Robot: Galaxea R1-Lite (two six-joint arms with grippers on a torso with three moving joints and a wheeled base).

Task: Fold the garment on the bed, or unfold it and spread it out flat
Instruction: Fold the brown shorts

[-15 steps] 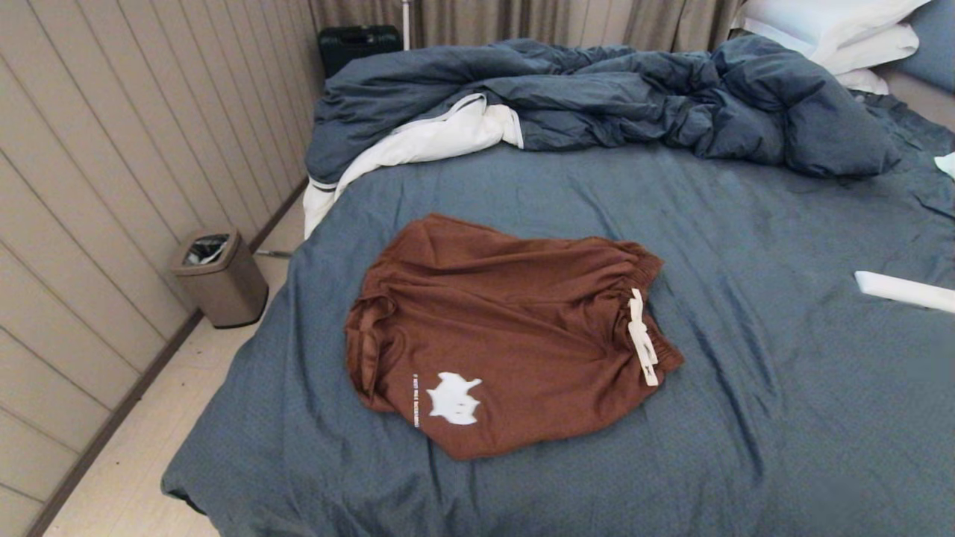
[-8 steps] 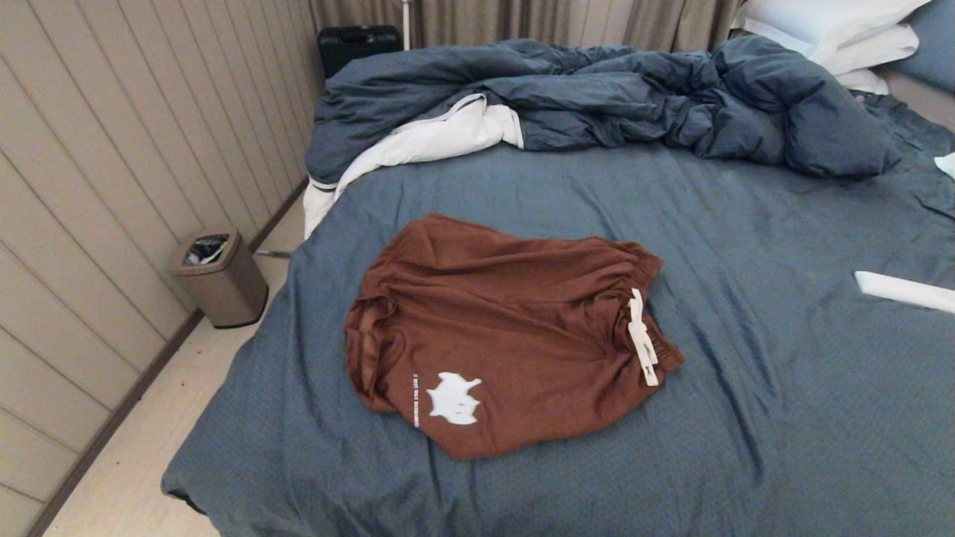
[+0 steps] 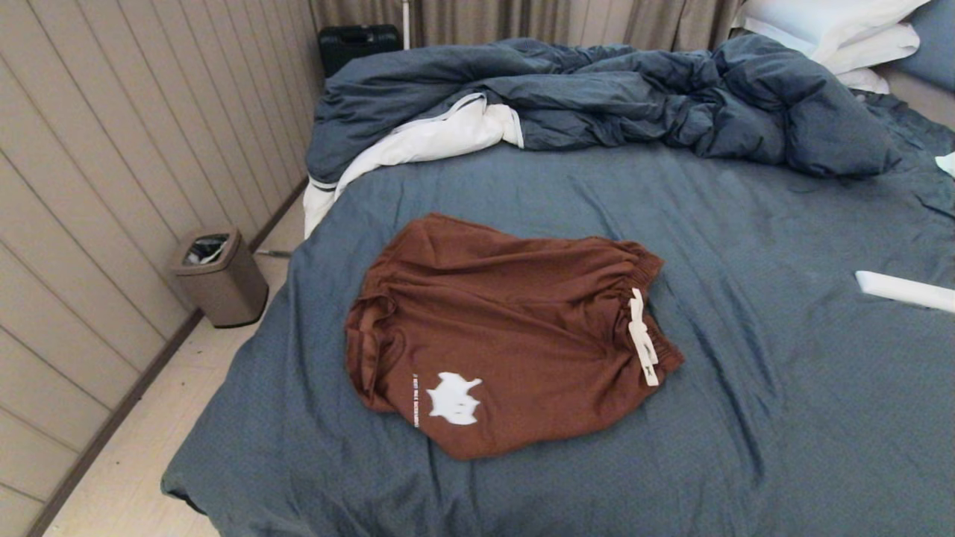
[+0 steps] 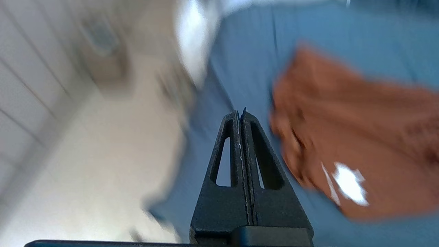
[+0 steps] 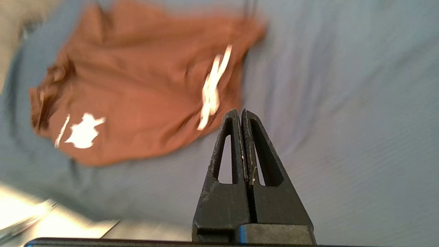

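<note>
My left gripper pinched closed, empty, above bed's near-left edge; rust-brown shorts lie off to its inner side. My right gripper likewise closed, empty, just off drawstring end. Shorts rumpled mid-bed, long axis left-right: leg openings left, waistband right. Open sheet all round; duvet well beyond.

Garment on the bed, duvet behind, bin seemingly floor-left.

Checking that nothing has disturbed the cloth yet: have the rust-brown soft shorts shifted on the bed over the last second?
No. The rust-brown soft shorts lie where they were, the same way off the brown waste bin on the floor.
</note>
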